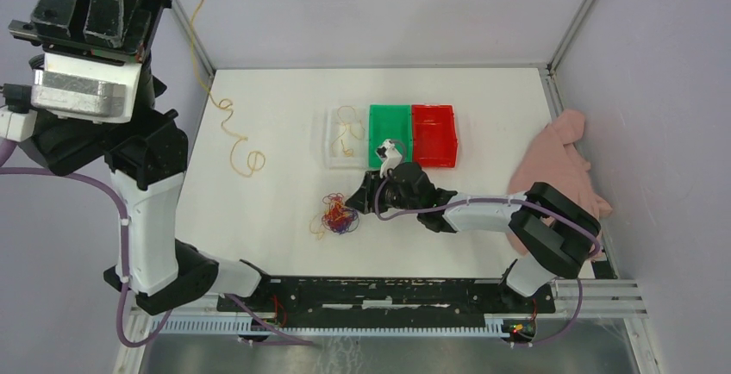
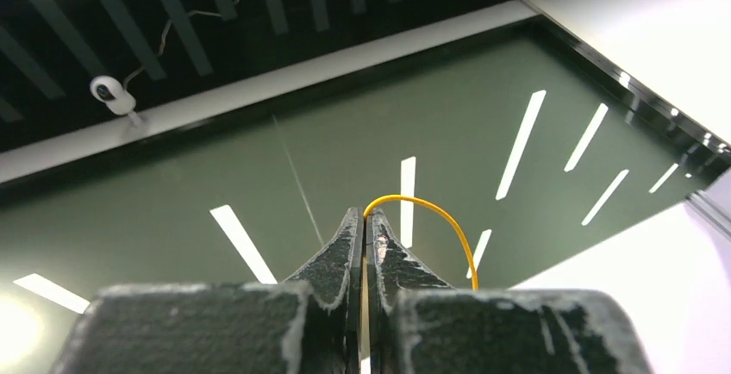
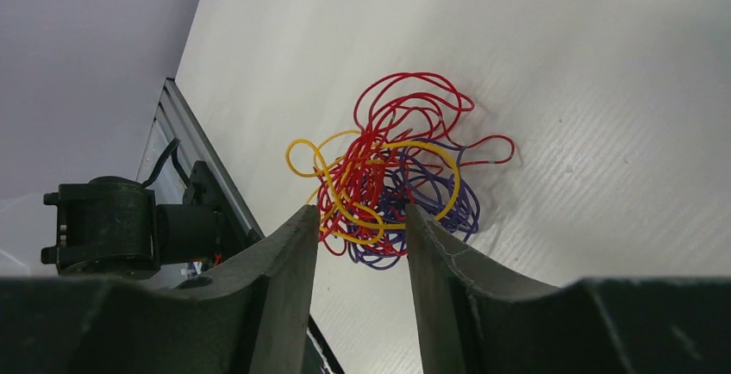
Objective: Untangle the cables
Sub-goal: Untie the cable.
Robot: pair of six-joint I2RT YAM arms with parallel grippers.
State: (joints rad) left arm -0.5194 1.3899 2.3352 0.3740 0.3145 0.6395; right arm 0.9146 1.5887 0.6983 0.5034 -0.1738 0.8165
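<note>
A tangle of red, yellow and dark purple cables (image 1: 338,216) lies on the white table (image 1: 259,210) in front of the bins. My right gripper (image 1: 366,191) sits low just right of it, pointing at it. In the right wrist view its jaws (image 3: 360,219) stand open, with the tangle (image 3: 392,171) just beyond the fingertips and nothing between them. My left gripper (image 2: 364,219) is raised high at the far left and shut on a long yellow cable (image 2: 435,215). That yellow cable (image 1: 226,115) hangs down to the table and ends in loops there.
A clear bin (image 1: 332,154) holding a yellow cable, a green bin (image 1: 390,128) and a red bin (image 1: 434,133) stand side by side at the middle back. A pink cloth (image 1: 560,167) lies at the right edge, beside the right arm's elbow.
</note>
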